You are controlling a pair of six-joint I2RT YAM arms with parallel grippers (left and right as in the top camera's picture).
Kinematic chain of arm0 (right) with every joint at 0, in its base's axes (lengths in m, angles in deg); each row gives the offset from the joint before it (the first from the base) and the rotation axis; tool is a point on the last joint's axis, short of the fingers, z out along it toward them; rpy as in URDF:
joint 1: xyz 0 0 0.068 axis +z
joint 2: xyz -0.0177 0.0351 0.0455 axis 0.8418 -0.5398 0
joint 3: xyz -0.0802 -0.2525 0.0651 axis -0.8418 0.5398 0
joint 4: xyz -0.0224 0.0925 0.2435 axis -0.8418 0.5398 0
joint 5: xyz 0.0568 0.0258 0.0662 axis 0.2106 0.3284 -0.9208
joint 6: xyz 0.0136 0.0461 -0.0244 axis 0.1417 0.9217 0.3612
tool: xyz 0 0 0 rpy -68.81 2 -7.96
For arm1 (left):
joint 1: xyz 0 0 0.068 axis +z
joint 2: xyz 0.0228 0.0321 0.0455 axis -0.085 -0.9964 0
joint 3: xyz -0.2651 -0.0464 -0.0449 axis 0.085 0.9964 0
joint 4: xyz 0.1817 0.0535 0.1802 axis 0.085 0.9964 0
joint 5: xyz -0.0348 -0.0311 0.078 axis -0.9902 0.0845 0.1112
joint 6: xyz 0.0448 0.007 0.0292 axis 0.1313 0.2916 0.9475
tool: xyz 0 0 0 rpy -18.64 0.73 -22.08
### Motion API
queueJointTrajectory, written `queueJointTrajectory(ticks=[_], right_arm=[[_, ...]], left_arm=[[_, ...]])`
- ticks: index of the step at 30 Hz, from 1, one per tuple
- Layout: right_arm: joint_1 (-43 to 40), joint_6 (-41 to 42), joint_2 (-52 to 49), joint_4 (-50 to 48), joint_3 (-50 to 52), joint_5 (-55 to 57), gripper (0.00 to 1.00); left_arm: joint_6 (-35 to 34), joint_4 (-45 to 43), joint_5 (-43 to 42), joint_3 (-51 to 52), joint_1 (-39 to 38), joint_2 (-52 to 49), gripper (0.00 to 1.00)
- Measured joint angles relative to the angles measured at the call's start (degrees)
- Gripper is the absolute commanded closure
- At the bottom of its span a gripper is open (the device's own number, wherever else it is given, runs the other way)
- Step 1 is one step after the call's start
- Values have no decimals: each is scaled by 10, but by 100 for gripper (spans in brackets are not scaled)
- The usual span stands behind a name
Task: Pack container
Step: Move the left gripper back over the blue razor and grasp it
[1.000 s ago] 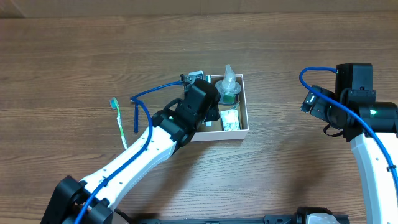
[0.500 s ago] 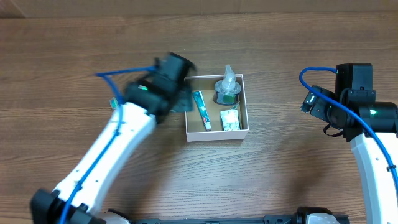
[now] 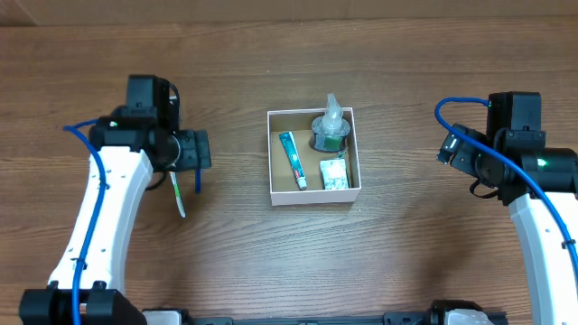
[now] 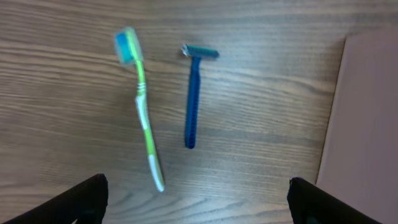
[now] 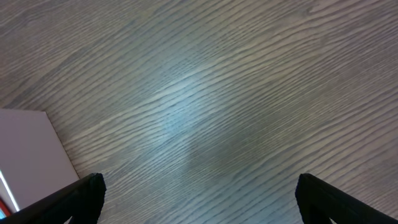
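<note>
The container (image 3: pixel 316 196), a shallow white-walled box with a brown inside, sits mid-table. In it lie a green-and-white toothpaste tube (image 3: pixel 292 160), a clear bottle with green contents (image 3: pixel 331 128) and a small white packet (image 3: pixel 334 175). My left gripper (image 3: pixel 194 149) hangs open and empty to the container's left, above a green toothbrush (image 4: pixel 144 109) and a blue razor (image 4: pixel 193 93) lying side by side on the wood. In the left wrist view the gripper (image 4: pixel 199 208) is just short of the two handles' near ends. My right gripper (image 3: pixel 452 149) stands open and empty to the container's right.
The container's wall shows at the right edge of the left wrist view (image 4: pixel 367 112), and its corner (image 5: pixel 25 149) at the left of the right wrist view. Under the right gripper (image 5: pixel 202 199) lies bare wood.
My left arm has swung left from inside the container to above the toothbrush and razor. Its jaws have opened, and the toothpaste tube now lies in the container. The right arm has not moved.
</note>
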Motion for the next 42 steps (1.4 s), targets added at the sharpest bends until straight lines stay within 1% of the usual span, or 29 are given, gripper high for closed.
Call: queueJointTrajectory(ticks=[4,6,10,14,20,24,27,31,38,42], right_arm=[[0,0,0,0,0,0,0],[0,0,0,0,0,0,0],[0,0,0,0,0,0,0],[0,0,0,0,0,0,0],[0,0,0,0,0,0,0],[0,0,0,0,0,0,0],[0,0,0,-1,0,0,0],[0,0,0,0,0,0,0],[0,0,0,0,0,0,0],[0,0,0,0,0,0,0]], left_arm=[[4,-40,-8,54,-1,0,10],[4,-53,-8,77,-1,0,12],[0,-68,-8,86,-1,0,16],[-3,-89,-8,86,-1,0,17],[-18,-166,-8,107,-1,0,21],[-31,-237,-4,154,-9,0,22],[-34,-300,16,196,-26,-2,24],[-42,-373,32,242,-36,-20,21],[-44,-384,40,254,-37,-82,17],[-44,-388,40,254,-37,-92,16]])
